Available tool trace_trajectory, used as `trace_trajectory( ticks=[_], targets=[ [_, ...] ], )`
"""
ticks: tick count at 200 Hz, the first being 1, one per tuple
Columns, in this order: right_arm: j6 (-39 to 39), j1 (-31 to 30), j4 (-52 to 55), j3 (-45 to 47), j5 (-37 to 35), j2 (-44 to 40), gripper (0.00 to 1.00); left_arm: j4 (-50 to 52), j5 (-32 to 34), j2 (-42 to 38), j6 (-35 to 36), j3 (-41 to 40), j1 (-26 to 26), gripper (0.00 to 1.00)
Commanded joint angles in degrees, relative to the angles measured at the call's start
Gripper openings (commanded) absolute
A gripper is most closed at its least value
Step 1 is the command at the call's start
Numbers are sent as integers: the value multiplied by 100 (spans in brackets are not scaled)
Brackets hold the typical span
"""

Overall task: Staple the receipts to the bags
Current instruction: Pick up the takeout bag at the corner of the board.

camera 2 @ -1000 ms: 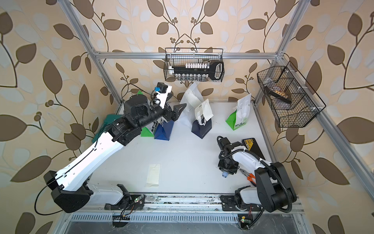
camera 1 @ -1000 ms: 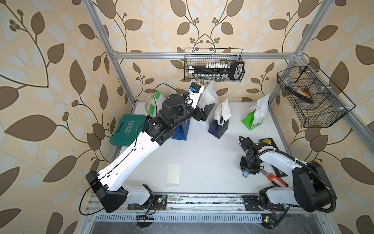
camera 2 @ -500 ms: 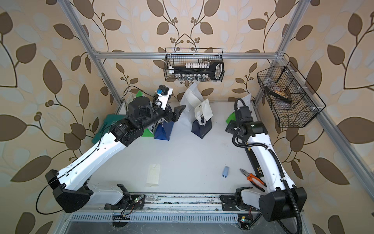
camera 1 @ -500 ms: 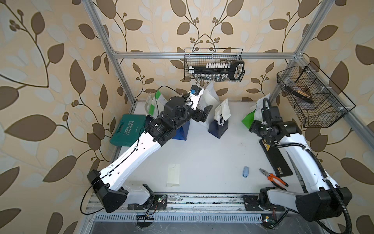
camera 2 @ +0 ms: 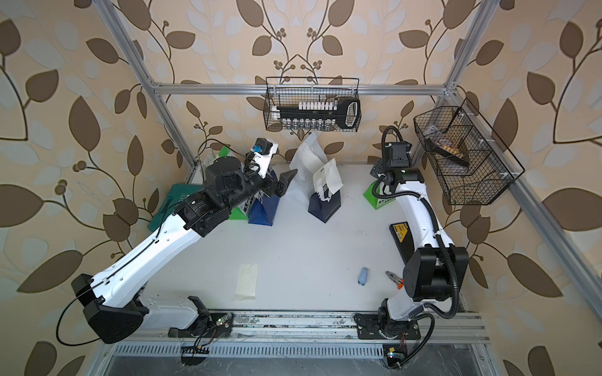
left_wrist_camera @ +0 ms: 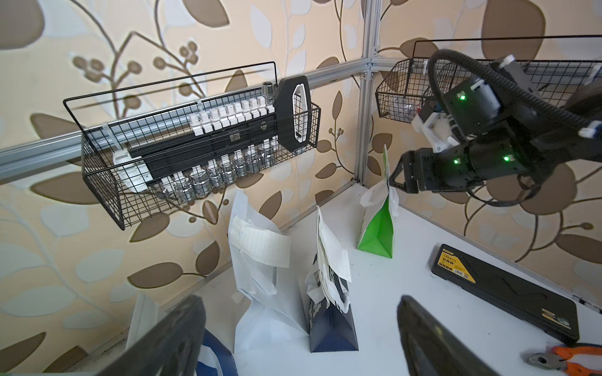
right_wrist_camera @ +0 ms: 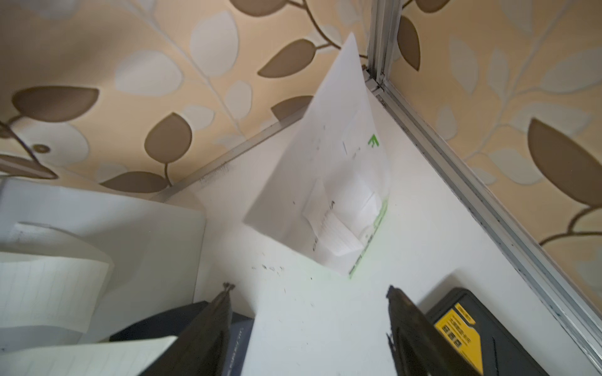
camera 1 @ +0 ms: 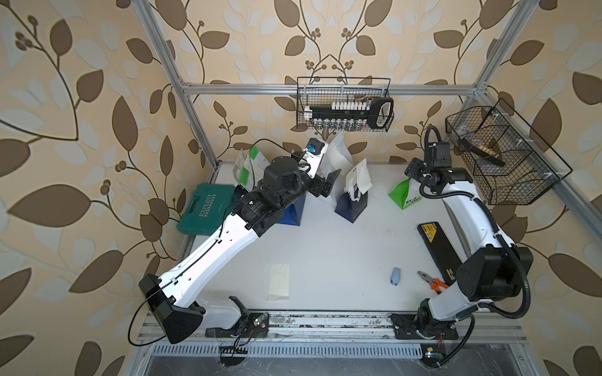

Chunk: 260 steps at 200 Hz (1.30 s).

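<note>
Right gripper (right_wrist_camera: 309,289) has let go of the stapler (camera 1: 395,276) and swung far behind it to the green bag (camera 1: 405,195), jaws apart, empty. Left gripper (left_wrist_camera: 299,299) is wide open, empty. A loose receipt (camera 1: 278,281) lies left of the stapler, so one staple is probably still pending.

Bags (camera 1: 351,206): five in view
Receipts (camera 1: 278,281): four, one loose at 6 o'clock
Stapler (camera 1: 395,276): one
Pliers (camera 1: 433,284): one
Cases (camera 1: 205,208): two
Wire baskets (camera 1: 304,97): two
Arms (camera 1: 228,237): two
</note>
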<state>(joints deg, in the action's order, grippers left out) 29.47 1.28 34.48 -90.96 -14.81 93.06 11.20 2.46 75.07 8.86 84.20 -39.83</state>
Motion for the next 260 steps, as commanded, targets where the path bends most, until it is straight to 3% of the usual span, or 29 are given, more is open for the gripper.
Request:
trace_trajectory(
  ticks=[1, 34, 65, 114, 158, 260],
  targets=[
    [-44, 101, -473, -269, 121, 198, 75, -374, -128, -237, 89, -57, -75, 92],
    [61, 182, -302, -675, 33, 601, 72, -435, -132, -223, 102, -85, -84, 93],
    [95, 282, 134, -1267, 114, 1129, 60, -325, -142, -125, 190, -27, -85, 93],
    [146, 286, 351, -1441, 6, 1248, 21, -302, -96, -14, 230, 11, -82, 92],
    [206, 288, 516, -1263, -291, 1015, 0, -254, -91, 58, 213, 48, -82, 92],
    [45, -108, 509, 275, -802, -1255, 0, 129, -357, -258, -502, 218, -78, 92]
  ],
)
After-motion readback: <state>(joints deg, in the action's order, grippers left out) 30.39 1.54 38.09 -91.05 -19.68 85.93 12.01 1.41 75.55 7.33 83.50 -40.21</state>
